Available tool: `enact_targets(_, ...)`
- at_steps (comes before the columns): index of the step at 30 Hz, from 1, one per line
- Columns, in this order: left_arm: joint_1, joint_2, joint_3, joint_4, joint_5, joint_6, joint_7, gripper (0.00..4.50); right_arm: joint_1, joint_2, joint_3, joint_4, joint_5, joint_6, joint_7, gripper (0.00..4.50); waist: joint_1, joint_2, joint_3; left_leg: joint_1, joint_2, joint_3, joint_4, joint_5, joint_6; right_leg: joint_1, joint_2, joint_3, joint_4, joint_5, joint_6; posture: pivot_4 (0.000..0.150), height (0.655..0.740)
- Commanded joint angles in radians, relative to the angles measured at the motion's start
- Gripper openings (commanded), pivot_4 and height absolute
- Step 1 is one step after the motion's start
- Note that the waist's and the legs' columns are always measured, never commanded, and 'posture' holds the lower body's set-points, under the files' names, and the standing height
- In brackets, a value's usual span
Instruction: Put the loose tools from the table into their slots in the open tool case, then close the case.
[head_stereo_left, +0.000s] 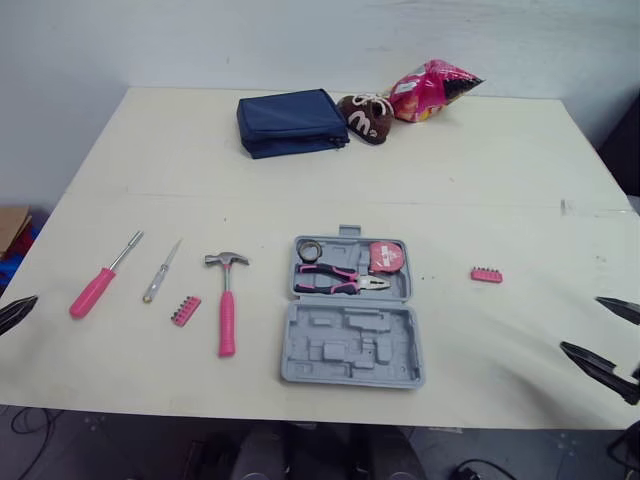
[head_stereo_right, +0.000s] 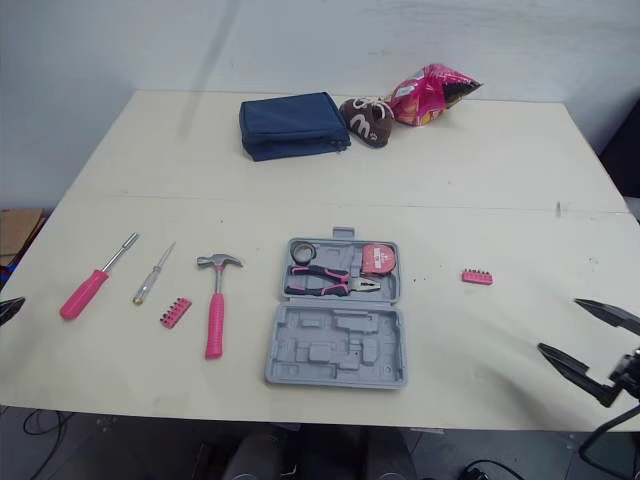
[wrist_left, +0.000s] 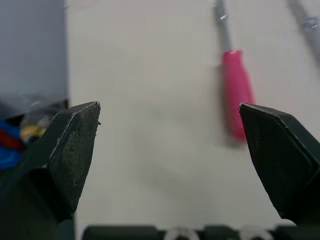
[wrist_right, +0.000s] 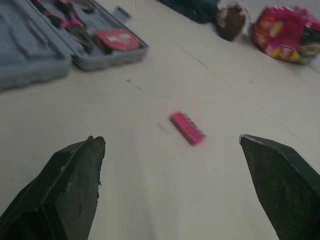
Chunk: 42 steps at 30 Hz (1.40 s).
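Left pincer (wrist_left: 169, 107) cut off at far left, spread wide, pink screwdriver (head_stereo_left: 92, 291) just right; right pincer (head_stereo_left: 580, 323) spread too.

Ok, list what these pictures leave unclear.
- Left eye view: left fingers cut off by the picture's edge.
- Left eye view: bit holder right of the case, bit types too small.
- Left wrist view: screwdriver blurred, tip past the edge.
- Right wrist view: snack bag, print blurred.
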Motion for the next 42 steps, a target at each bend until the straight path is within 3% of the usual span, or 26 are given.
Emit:
enact_targets(1, 0.039, -0.02, -0.019, -0.271, -0.086, 0.262, 0.034, 4.48, -0.005, 0.018, 0.045, -0.181, 0.09, 0.049, 0.02, 4.5, 0.0, 0.0, 0.0, 0.0, 0.0, 0.0, 0.0, 0.001, 0.001, 0.0, 0.0, 0.0, 0.0, 0.0, 0.0, 0.15, 0.74)
enact_targets(5, 0.111, -0.078, -0.036, -0.598, -0.138, 0.521, 0.154, 4.48, 0.007, 0.054, 0.121, -0.384, 0.138, 0.11, -0.014, 4.5, 0.0, 0.0, 0.0, 0.0, 0.0, 0.001, 0.0, 0.002, 0.004, 0.0, 0.001, 0.002, 0.001, 0.0, 0.0, 0.15, 0.74)
enact_targets(11, 0.043, -0.157, -0.168, -0.83, -0.071, 0.792, 0.445, 4.48, -0.025, 0.094, 0.201, -0.496, 0.136, 0.158, -0.083, 4.5, 0.003, 0.0, 0.0, 0.001, 0.0, 0.002, 0.002, 0.002, 0.003, 0.0, 0.001, 0.004, 0.003, 0.0, 0.001, 0.15, 0.74)
enact_targets(15, -0.028, -0.206, -0.226, -0.878, -0.056, 0.906, 0.546, 4.48, -0.039, 0.104, 0.237, -0.523, 0.113, 0.174, -0.116, 4.5, 0.004, -0.001, 0.0, 0.0, 0.0, 0.003, 0.003, 0.002, 0.004, -0.001, 0.002, 0.004, 0.003, 0.0, 0.001, 0.15, 0.74)
enact_targets(28, -0.19, -0.285, -0.402, -0.765, 0.029, 0.957, 0.609, 4.48, -0.029, 0.115, 0.267, -0.592, 0.084, 0.199, -0.208, 4.5, 0.007, -0.002, -0.001, 0.001, 0.0, 0.006, 0.003, 0.006, -0.001, -0.002, 0.003, 0.007, 0.006, 0.0, 0.001, 0.15, 0.74)
enact_targets(32, -0.181, -0.279, -0.409, -0.751, 0.04, 1.005, 0.609, 3.22, -0.017, 0.119, 0.265, -0.619, 0.078, 0.199, -0.238, 4.5, 0.006, -0.002, -0.001, 0.002, 0.0, 0.007, 0.003, 0.006, -0.001, -0.002, 0.003, 0.008, 0.007, 0.0, 0.001, 0.15, 0.74)
enact_targets(39, -0.137, -0.268, -0.393, -0.756, 0.05, 1.055, 0.604, 0.2, -0.004, 0.117, 0.257, -0.621, 0.072, 0.187, -0.254, 4.5, 0.002, 0.001, -0.003, 0.007, 0.0, 0.013, 0.002, 0.006, -0.001, -0.002, 0.003, 0.015, 0.008, 0.0, 0.001, 0.15, 0.74)
enact_targets(42, -0.139, -0.263, -0.384, -0.743, 0.061, 1.005, 0.595, 0.04, -0.003, 0.115, 0.255, -0.618, 0.072, 0.185, -0.257, 4.5, 0.0, 0.001, -0.003, 0.011, 0.0, 0.016, 0.0, 0.005, -0.001, -0.001, 0.003, 0.018, 0.008, 0.0, 0.001, 0.15, 0.74)
